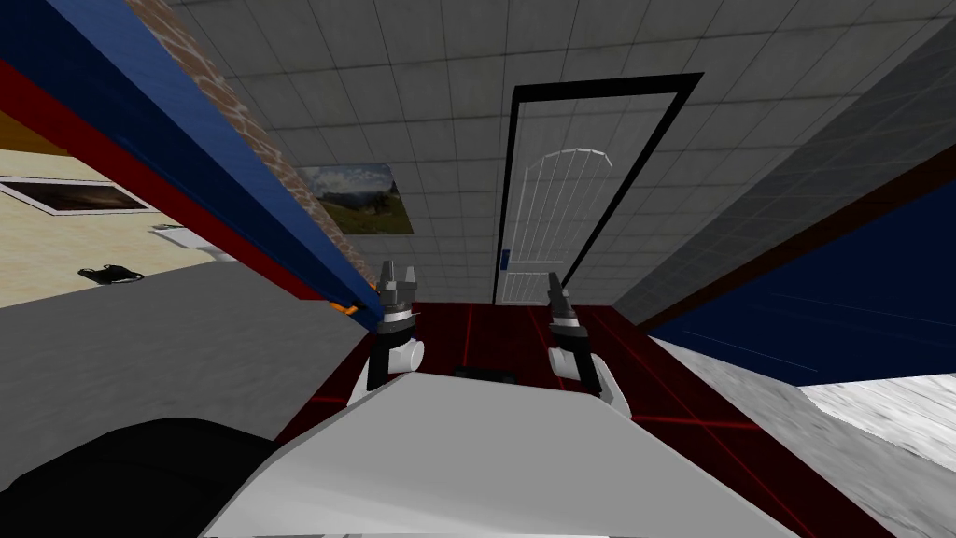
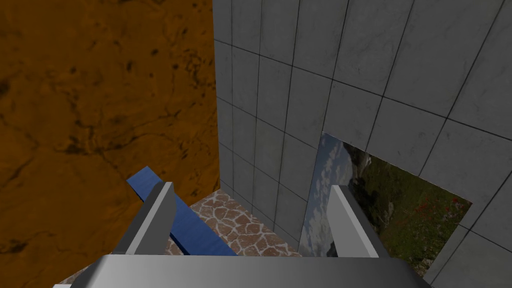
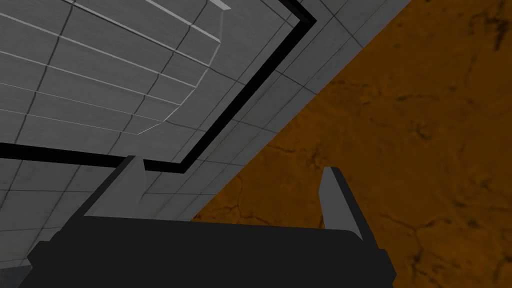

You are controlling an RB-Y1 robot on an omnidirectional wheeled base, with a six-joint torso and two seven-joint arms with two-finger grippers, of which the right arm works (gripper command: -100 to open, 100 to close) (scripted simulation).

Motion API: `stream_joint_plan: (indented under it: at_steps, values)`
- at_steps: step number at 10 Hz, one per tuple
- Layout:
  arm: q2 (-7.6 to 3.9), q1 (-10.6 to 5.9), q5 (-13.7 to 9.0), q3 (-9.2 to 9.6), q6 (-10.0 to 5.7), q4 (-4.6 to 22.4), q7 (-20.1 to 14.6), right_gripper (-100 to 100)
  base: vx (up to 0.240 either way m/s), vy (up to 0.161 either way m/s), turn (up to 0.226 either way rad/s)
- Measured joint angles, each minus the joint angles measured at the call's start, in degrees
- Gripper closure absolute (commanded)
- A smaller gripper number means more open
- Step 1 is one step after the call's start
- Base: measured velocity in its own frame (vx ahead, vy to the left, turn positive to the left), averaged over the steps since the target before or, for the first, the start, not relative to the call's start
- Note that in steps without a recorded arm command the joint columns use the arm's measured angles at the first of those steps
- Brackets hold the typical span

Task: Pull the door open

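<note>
Dark red floor point(image 1: 523, 322) is running from the lower centre of the head frame up to a grey tiled wall point(image 1: 420, 84). Closest in, both arms are poking out just below the middle of the frame. The left tool point(image 1: 396, 280) is sitting a bit left of centre and the right tool point(image 1: 557, 297) a bit right of it. Both are gaping wide with nothing between the fingers, and each wrist view is showing the blades spread and empty. Neither one is touching anything.

Further off, the door point(image 1: 560, 215) is sitting in the upper middle, pale with an arched panel, well apart from both tools. It's looking flush inside its black frame point(image 1: 607, 82). A small blue patch point(image 1: 504, 259) is showing low on its left edge, but I can't tell if that's the handle. A landscape picture point(image 1: 359, 198) is hanging on the wall just left of the door.
</note>
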Motion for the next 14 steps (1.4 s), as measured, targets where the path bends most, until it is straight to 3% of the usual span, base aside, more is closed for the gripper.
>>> stream_joint_plan:
  at_steps: [5, 14]
  values:
    - [-1.43, -3.49, 3.52, -1.47, 0.77, 6.39, 3.41, -100, 0.115, 0.025, -0.009]
    - [-3.05, -8.09, 9.42, -3.79, 0.57, 17.34, 9.36, -100, 0.098, 0.027, -0.008]
